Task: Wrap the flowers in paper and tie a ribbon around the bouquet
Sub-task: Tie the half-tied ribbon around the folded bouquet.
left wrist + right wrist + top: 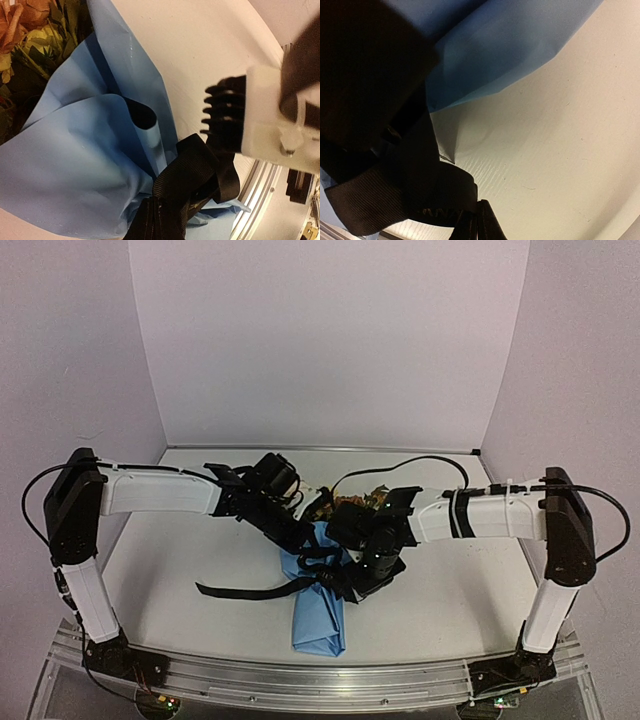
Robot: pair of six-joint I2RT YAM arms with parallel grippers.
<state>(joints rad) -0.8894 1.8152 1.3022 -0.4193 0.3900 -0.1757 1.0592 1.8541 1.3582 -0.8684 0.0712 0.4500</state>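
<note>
The bouquet (pixel 322 615) lies flat in the middle of the white table (pixel 180 570), between the two arms. Its pointed end is nearest, close to the metal rail (pixel 320 680) at the table's front edge. The blooms point away, toward the back.

The paper (pixel 75 150) is wrapped around the stems like a cone. The light blue side shows on the outside. A bit of the dark side peeks out of a fold.

The ribbon (pixel 245 590) is black and goes around the middle of the cone. One long end lies flat on the table and stretches off to the left. Close up, it is bunched into thick loops right against the paper.

The right gripper (pixel 357 575) is pressed against the right side of the cone. Its fingers are pinched tight together, and the ribbon runs right into the pinch. The left gripper (pixel 316 546) comes down from the left onto the top of the cone, a little farther back. It is pinched tight too, with the ribbon bunched in its grip.

Past the two grippers, the flowers (pixel 352 502) stick out of the wide end of the paper. They are yellow and rust-brown with green leaves.

Behind it all is a plain pale wall (pixel 320 340).
</note>
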